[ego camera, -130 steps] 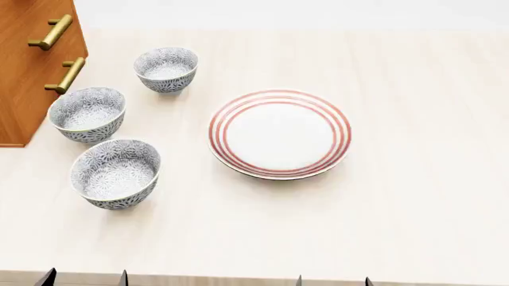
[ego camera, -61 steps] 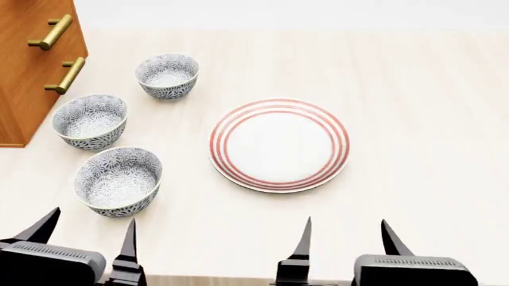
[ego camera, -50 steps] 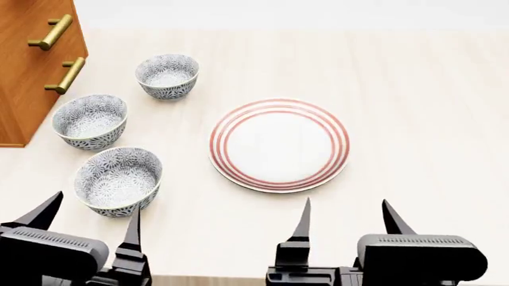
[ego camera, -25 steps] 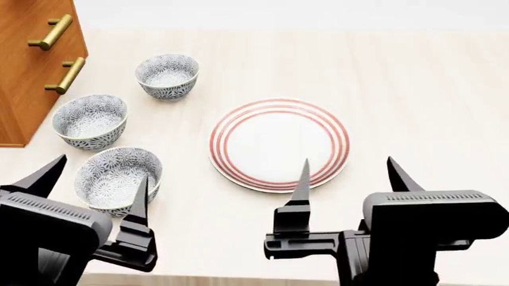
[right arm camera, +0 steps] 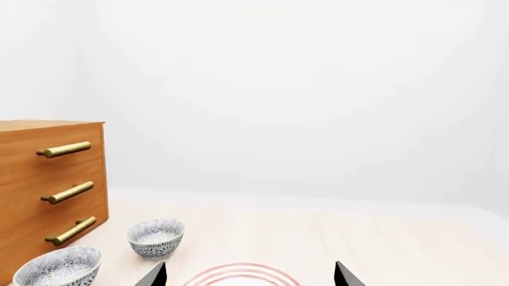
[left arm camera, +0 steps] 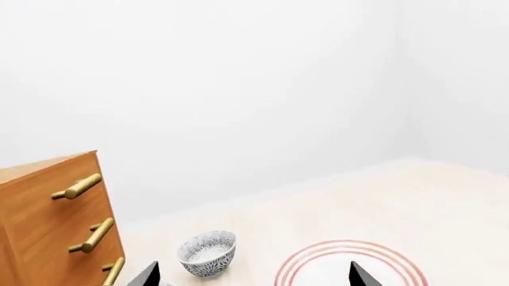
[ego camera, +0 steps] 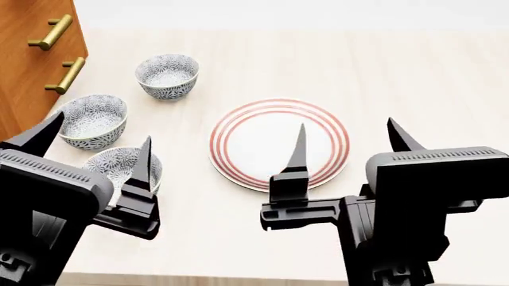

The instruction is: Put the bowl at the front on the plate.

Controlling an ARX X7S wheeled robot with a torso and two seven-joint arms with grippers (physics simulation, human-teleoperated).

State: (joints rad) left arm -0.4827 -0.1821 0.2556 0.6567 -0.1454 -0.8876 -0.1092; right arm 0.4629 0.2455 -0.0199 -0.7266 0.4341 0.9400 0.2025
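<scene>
Lower edge of the head view, left: left gripper (ego camera: 89,143), black, fingers spread wide, nothing between them. One fingertip rises at the far left of the frame, the other stands in front of the nearest bowl.

Lower edge, right: right gripper (ego camera: 350,136), black, likewise wide open and empty. Its left fingertip overlaps the plate's near half; its right fingertip lies just past the plate's right rim.

Surface: tabletop (ego camera: 413,77), pale wood grain, filling most of the head view.

Lower left of centre: bowl (ego camera: 111,167), white with dense blue-grey flower pattern, upright on the table, nearest of three alike. Partly covered by the left gripper's finger and body. Apart from the plate.

Centre: plate (ego camera: 322,128), wide, shallow, white with thin red rings at the rim, flat on the table, nothing on it.

Left, further back: second bowl (ego camera: 94,119), same pattern, upright.

Upper left, furthest: third bowl (ego camera: 167,74), same pattern, upright.

Upper left corner: drawer unit (ego camera: 28,65), orange-brown wood, brass bar handles (ego camera: 65,74), standing beside the two further bowls.

Room: plain white wall (right arm camera: 302,95) behind the table in both wrist views.
</scene>
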